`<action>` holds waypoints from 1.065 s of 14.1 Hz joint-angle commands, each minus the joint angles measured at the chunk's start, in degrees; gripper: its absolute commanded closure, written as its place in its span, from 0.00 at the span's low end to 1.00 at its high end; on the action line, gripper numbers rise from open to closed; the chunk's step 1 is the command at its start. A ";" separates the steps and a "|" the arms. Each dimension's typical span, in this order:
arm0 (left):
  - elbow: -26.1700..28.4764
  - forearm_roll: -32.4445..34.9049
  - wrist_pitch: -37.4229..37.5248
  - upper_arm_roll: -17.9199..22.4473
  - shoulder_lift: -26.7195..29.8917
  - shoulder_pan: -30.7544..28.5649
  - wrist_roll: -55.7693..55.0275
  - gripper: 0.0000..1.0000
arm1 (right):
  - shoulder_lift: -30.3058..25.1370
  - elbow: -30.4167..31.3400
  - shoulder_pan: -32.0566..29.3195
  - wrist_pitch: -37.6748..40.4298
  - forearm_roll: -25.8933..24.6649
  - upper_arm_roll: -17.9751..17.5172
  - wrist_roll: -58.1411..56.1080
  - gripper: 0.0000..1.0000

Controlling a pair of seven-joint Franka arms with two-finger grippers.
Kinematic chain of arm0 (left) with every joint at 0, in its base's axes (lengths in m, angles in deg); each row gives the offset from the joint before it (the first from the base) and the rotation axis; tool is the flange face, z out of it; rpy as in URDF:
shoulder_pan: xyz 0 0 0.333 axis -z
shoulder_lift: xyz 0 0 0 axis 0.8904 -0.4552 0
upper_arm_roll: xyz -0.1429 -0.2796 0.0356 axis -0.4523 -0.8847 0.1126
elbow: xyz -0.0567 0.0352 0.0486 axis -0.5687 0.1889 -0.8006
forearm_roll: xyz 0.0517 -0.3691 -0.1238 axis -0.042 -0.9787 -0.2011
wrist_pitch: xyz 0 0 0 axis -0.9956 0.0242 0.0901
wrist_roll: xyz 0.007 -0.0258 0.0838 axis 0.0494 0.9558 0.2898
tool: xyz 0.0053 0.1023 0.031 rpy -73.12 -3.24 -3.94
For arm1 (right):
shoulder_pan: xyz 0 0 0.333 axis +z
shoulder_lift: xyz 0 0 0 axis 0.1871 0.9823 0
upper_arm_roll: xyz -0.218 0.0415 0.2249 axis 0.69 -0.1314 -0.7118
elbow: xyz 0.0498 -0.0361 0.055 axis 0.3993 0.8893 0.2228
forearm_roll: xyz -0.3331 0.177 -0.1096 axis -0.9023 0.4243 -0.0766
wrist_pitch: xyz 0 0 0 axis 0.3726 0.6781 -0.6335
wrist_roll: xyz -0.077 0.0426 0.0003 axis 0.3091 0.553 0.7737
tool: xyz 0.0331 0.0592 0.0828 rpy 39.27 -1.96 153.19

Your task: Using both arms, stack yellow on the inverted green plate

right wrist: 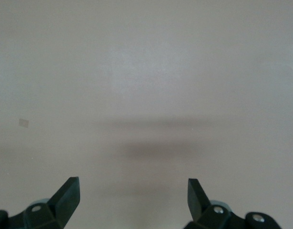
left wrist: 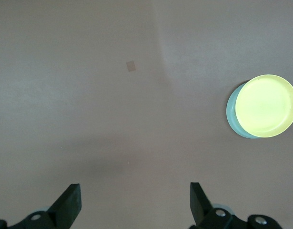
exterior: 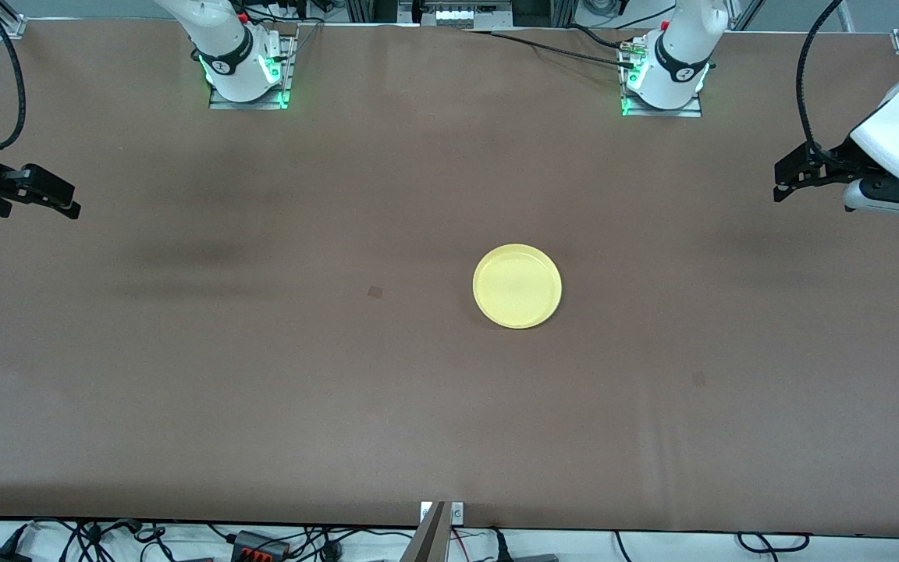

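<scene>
The yellow plate lies rim up near the middle of the table, stacked on the green plate. In the front view the yellow plate hides the green one. In the left wrist view the yellow plate shows with a crescent of the green plate sticking out beneath it. My left gripper hangs open and empty over the left arm's end of the table; it also shows in its wrist view. My right gripper hangs open and empty over the right arm's end; it also shows in its wrist view.
The brown table cloth covers the whole table. A small dark square mark lies beside the plates toward the right arm's end. The arm bases stand along the edge farthest from the front camera.
</scene>
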 commanded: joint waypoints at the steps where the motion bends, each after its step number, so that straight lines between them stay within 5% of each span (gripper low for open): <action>1: -1.91 -0.91 1.08 -0.18 -0.75 -0.36 0.80 0.00 | -5.38 8.51 0.71 -4.62 -0.95 0.46 -0.24 0.00; 15: -2.00 -0.99 0.99 -0.27 -0.75 -0.36 0.80 0.00 | -6.27 8.35 0.71 -2.78 -2.36 0.55 -1.12 0.00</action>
